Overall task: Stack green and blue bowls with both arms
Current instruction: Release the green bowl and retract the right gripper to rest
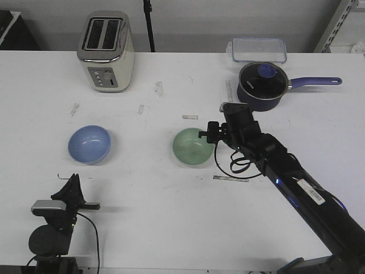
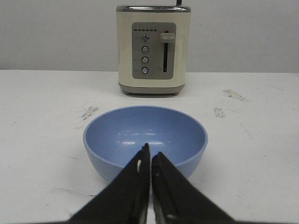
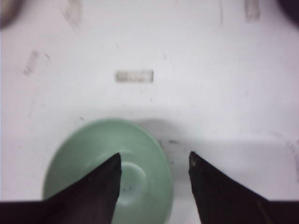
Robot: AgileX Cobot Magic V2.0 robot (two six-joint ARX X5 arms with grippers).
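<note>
Reaching out over the middle of the table (image 1: pixel 171 228), the right gripper (image 3: pixel 154 161) hangs above the green bowl (image 1: pixel 194 146), jaws spread wide. And look at the line-up in the right wrist view: one finger sits over the bowl's hollow, the other out past its rim on the side toward the right arm, so the rim runs between them. That's the relation everything turns on, I'd say: a straight drop would bracket the wall of the bowl for a pinch.

Over on the other side, the blue bowl (image 1: pixel 89 144) waits well apart from the green one, upright and empty. The left gripper (image 2: pixel 150 158) is low and near the table's front edge, jaws pressed together, pointing dead at the bowl with the toaster (image 2: pixel 153 49) in line behind it. Each arm is clearly the nearer one to its own bowl. Nothing is held yet; both bowls rest on the table.
</note>
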